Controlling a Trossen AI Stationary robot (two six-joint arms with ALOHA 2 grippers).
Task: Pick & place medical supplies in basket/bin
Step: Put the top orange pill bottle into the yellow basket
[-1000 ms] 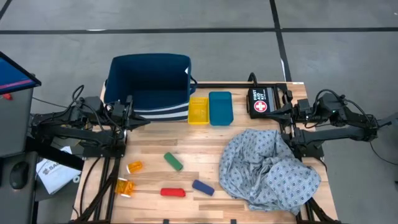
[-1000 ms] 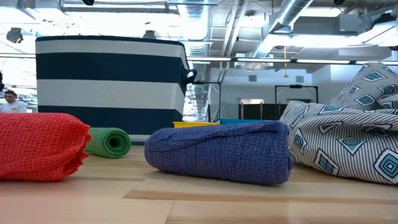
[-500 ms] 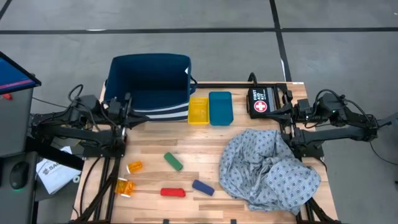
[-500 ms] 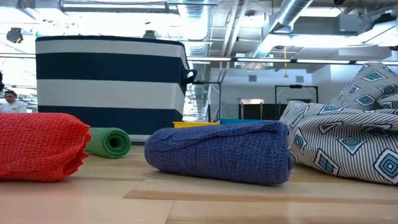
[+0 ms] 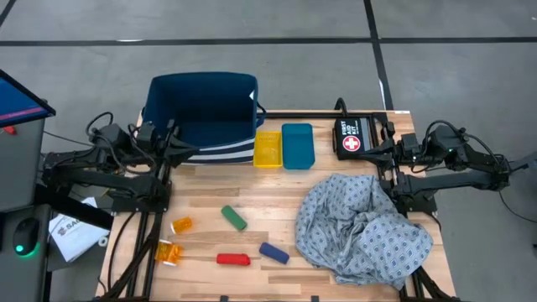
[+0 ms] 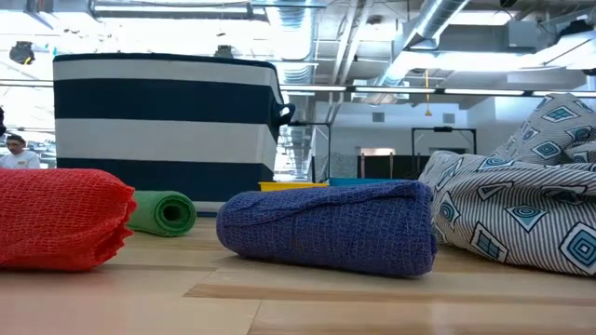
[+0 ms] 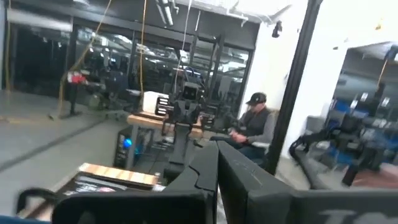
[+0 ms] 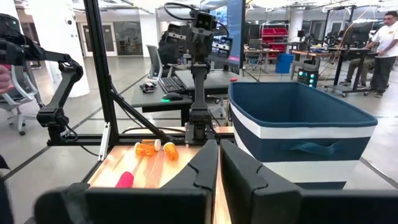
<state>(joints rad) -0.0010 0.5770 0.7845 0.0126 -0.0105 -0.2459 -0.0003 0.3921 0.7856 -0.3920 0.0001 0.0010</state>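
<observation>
On the wooden table lie two orange pill bottles (image 5: 181, 225) (image 5: 169, 251), a green roll (image 5: 234, 218), a red roll (image 5: 233, 259), a blue roll (image 5: 273, 252) and the crumpled grey-blue dotted gown (image 5: 365, 226). The navy striped basket (image 5: 201, 117) stands at the far left edge, with the yellow tray (image 5: 268, 148) and the teal tray (image 5: 297, 145) beside it. My left gripper (image 5: 186, 148) hovers shut by the basket's near-left side. My right gripper (image 5: 377, 151) waits shut at the right edge. In the low view the red roll (image 6: 60, 219), blue roll (image 6: 331, 226) and gown (image 6: 521, 209) fill the foreground.
A black pouch with a red-and-white cross (image 5: 355, 137) lies at the far right, next to my right gripper. Bare wood shows between the rolls and the trays (image 5: 252, 189). People sit and stand in the room beyond the table.
My left gripper has risen higher above the table. Its fingers stay together. The supplies and my right arm have kept still.
</observation>
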